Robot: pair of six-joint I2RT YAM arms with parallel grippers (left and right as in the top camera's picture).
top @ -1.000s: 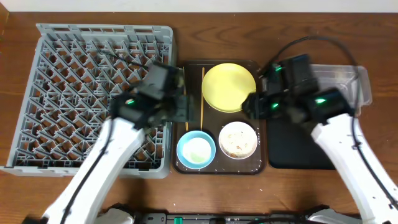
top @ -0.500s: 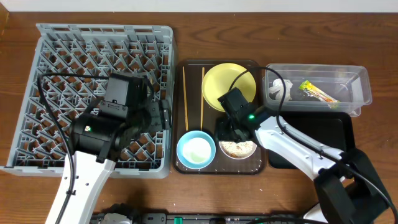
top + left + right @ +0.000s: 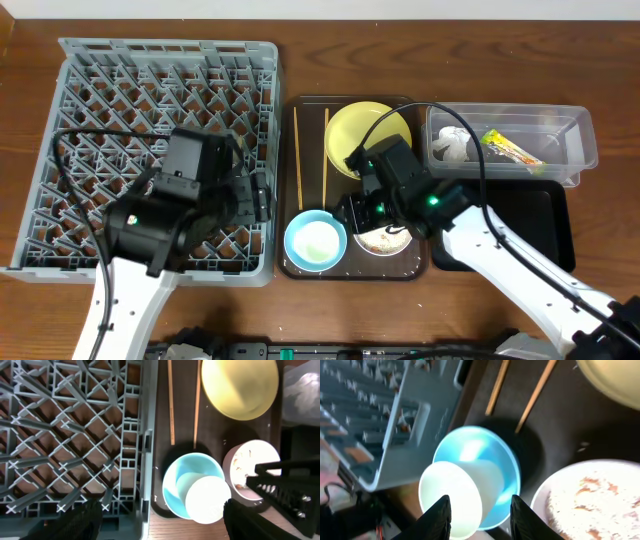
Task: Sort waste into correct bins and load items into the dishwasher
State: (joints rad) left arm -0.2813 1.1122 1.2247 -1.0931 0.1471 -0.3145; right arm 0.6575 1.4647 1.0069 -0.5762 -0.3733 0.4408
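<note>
Wooden counter (image 3: 400,55) carries all items.

1. A large square grey plastic dish rack (image 3: 150,130) occupies the left side. No dishes are seen in it.
2. A brown serving tray (image 3: 310,190) lies just beside the rack's right edge. On it:
   - a round yellow plate (image 3: 360,135) at the far end;
   - a pair of wooden chopsticks (image 3: 296,155) lying parallel to the left of the plate;
   - a light blue bowl (image 3: 315,242) at the near left, with a white cup (image 3: 207,500) lying tilted inside it;
   - a small white bowl (image 3: 247,467) at the near right, holding pale rice-like food scraps (image 3: 585,500).
3. A clear plastic rectangular tub (image 3: 565,125) at the far right contains a crumpled white tissue (image 3: 450,148) and a green-and-orange snack wrapper (image 3: 510,148).
4. A shallow black rectangular tray (image 3: 550,215) sits just nearer than the tub. Its visible part is bare.
5. The left gripper (image 3: 162,520) hangs over the rack's right edge with its fingers spread wide, holding nothing.
6. The right gripper (image 3: 481,517) is low over the light blue bowl. Its fingers are apart, not around the white cup. Contact with the cup cannot be confirmed.
</note>
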